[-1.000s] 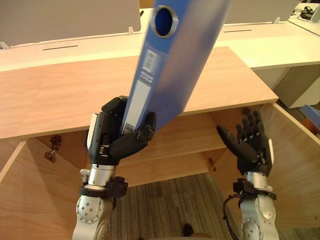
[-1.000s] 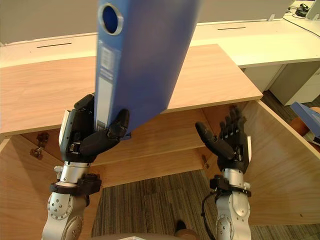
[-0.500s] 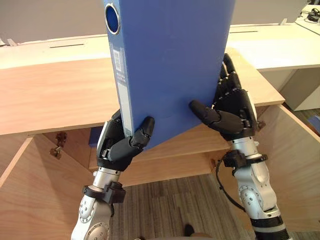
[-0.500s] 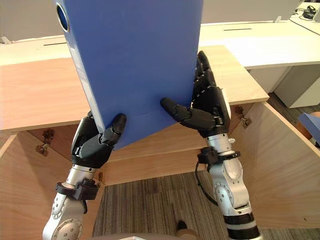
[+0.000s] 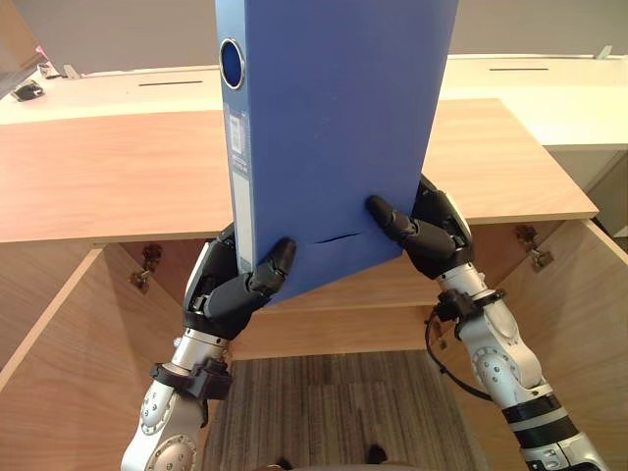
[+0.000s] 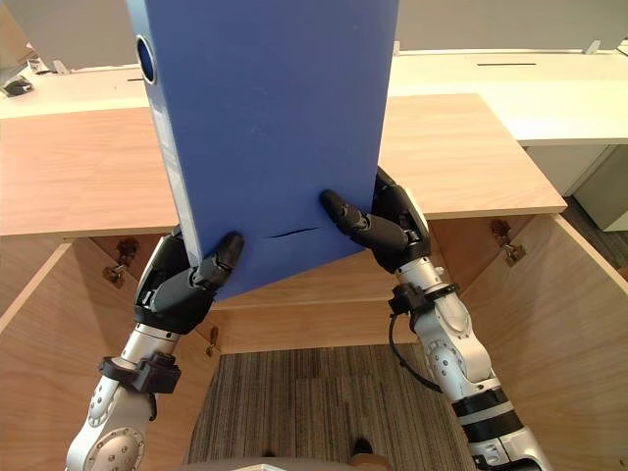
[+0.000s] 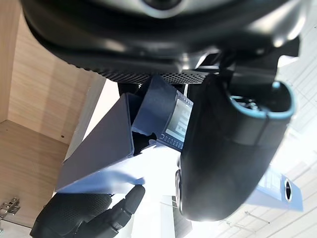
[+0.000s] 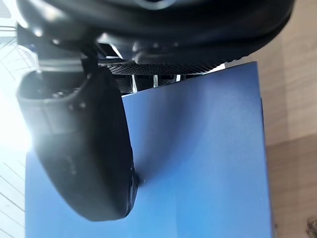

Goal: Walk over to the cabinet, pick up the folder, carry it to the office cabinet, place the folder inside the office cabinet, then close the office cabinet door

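Status: folder (image 5: 334,147) upright, raised above cabinet (image 5: 108,186) top, not yet inside. Left hand (image 5: 228,297) fingers curled round lower spine corner; right hand (image 5: 437,240) pinching lower cover, thumb in front. Risk: grip low, folder top-heavy, may tip; may strike cabinet top on lowering

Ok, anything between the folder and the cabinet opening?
Nothing visible. The left hand and right hand hold the folder above the cabinet opening; both doors stand open. The folder hides part of the inside.
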{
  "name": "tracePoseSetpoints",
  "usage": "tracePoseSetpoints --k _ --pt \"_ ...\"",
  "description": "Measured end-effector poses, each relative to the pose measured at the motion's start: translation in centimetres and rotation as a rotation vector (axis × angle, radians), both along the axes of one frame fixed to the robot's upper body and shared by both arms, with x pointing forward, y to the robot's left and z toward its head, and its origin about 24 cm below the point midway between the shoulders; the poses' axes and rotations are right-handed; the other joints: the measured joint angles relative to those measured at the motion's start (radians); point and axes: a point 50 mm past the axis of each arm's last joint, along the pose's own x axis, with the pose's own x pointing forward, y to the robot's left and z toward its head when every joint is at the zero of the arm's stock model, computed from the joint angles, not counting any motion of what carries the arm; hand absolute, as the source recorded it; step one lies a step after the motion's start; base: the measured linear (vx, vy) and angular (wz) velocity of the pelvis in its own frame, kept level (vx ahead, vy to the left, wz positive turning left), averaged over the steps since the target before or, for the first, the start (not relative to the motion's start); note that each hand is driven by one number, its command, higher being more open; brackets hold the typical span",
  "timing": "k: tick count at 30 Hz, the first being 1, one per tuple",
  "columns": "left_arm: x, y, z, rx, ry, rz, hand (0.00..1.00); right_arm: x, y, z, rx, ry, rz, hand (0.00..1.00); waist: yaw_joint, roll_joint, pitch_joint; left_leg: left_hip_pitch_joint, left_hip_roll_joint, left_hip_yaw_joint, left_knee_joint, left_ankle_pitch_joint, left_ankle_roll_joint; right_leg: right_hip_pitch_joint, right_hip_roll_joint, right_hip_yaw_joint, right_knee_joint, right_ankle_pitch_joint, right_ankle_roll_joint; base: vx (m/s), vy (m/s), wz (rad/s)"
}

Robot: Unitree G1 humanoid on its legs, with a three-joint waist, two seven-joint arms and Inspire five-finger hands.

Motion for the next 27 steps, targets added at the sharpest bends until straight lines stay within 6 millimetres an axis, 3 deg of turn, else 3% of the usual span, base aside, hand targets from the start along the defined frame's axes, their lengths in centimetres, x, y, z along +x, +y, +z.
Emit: tracePoseSetpoints --k 1,7,12,16,20,23,27 --pt "0.0 0.2 0.1 0.000 -0.008 0.008 1.00 0.0 0.1 0.0 0.007 -0.001 0.005 0.00 0.001 0.000 0.000 0.000 0.000 0.000 -0.001 0.001 0.000 0.000 0.000 -0.001 0.000 0.000 0.000 0.00 0.000 0.00" --pt "0.1 1.1 0.6 -0.031 -0.063 0.095 1.00 -0.4 1.6 0.2 0.077 -0.034 0.052 0.00 0.012 0.002 -0.001 -0.001 0.000 -0.006 -0.008 0.008 0.002 0.000 0.001 -0.005 -0.001 0.000 0.000 -0.02 -0.012 0.01" --pt "-0.3 3.0 1.0 -0.014 -0.114 0.326 1.00 -0.9 2.8 1.2 0.093 -0.110 0.019 0.00 0.019 0.003 -0.002 -0.009 -0.002 -0.031 -0.014 0.018 0.002 0.001 -0.001 -0.027 -0.001 0.000 0.000 -0.04 -0.023 0.13" --pt "-1.5 5.3 0.0 -0.012 -0.063 0.583 1.00 -1.1 2.2 2.8 0.100 -0.187 -0.087 0.00 0.029 0.003 -0.002 -0.010 -0.003 -0.041 -0.021 0.024 0.002 0.003 -0.002 -0.036 -0.001 0.000 0.000 -0.03 -0.018 0.10" --pt "-2.6 7.3 -3.2 0.053 0.119 0.796 1.00 -1.6 -0.2 4.3 0.181 -0.261 -0.247 0.00 0.035 0.009 -0.008 -0.017 -0.009 -0.069 -0.035 0.036 0.005 0.005 -0.006 -0.061 -0.003 0.000 0.000 -0.02 -0.015 0.19" --pt "-4.1 7.7 -5.8 0.093 0.267 0.865 1.00 -1.9 -1.8 4.9 0.197 -0.299 -0.352 0.00 0.036 0.014 -0.013 -0.017 -0.013 -0.088 -0.039 0.039 0.006 0.015 -0.011 -0.077 -0.007 0.000 0.000 -0.01 -0.002 0.19" --pt "-4.7 7.5 -8.0 0.144 0.383 0.858 1.00 -2.1 -1.8 5.2 0.204 -0.315 -0.362 0.00 0.039 0.019 -0.017 -0.024 -0.013 -0.098 -0.039 0.041 0.008 0.016 -0.015 -0.088 -0.010 -0.001 0.000 -0.03 -0.018 0.09"
